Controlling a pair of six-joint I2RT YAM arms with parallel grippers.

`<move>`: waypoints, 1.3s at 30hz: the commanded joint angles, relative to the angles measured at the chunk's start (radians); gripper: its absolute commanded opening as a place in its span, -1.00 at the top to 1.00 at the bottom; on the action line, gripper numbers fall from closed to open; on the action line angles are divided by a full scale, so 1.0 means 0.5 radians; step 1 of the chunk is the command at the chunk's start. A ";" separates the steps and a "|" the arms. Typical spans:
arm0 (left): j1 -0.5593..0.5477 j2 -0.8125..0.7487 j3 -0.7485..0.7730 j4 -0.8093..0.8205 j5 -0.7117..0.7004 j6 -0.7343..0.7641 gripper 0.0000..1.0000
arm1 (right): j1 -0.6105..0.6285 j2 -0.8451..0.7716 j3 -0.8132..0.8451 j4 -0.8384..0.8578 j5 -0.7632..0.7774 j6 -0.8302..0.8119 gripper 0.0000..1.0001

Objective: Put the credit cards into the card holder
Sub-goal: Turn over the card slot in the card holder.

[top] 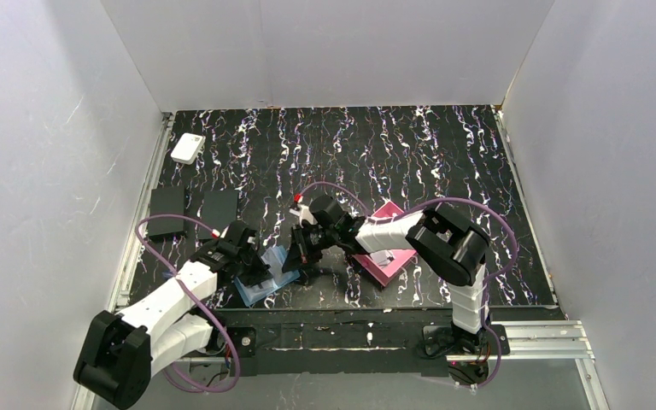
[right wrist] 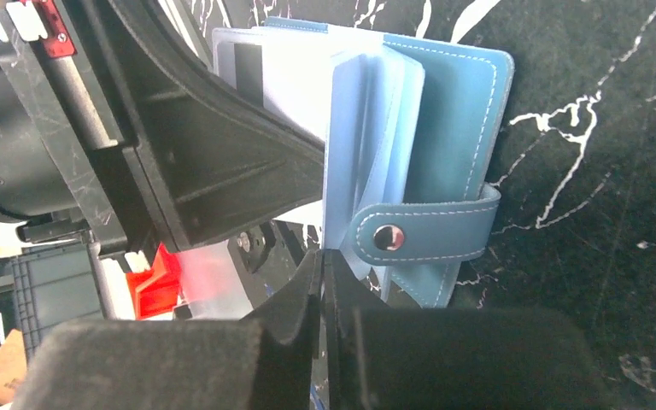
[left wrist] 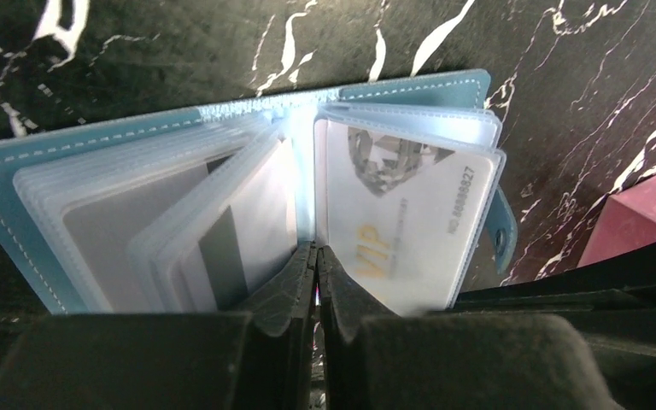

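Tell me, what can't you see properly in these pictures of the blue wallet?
Left wrist view: the card holder's lower edge, behind the left fingers.
Right wrist view: its left pages, behind the left fingers.
Top view: what lies on the pink tray, under the right arm.
Left wrist view: the VIP card's picture, blurred by its frosted sleeve.

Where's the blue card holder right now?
In the top view, the card holder lies open on the table, left of centre near the front edge, just left of the pink tray.
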 commanded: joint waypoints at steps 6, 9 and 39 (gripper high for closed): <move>0.003 -0.364 0.273 -0.625 -0.081 0.031 0.52 | 0.056 -0.052 0.261 -0.518 0.258 -0.467 0.97; 0.014 -0.500 0.367 -0.779 -0.070 0.019 0.23 | 0.056 -0.089 0.397 -0.887 0.441 -0.741 0.97; 0.295 -0.564 0.293 -0.822 0.183 -0.341 -0.15 | 0.196 -0.101 0.580 -0.943 0.324 -0.808 0.36</move>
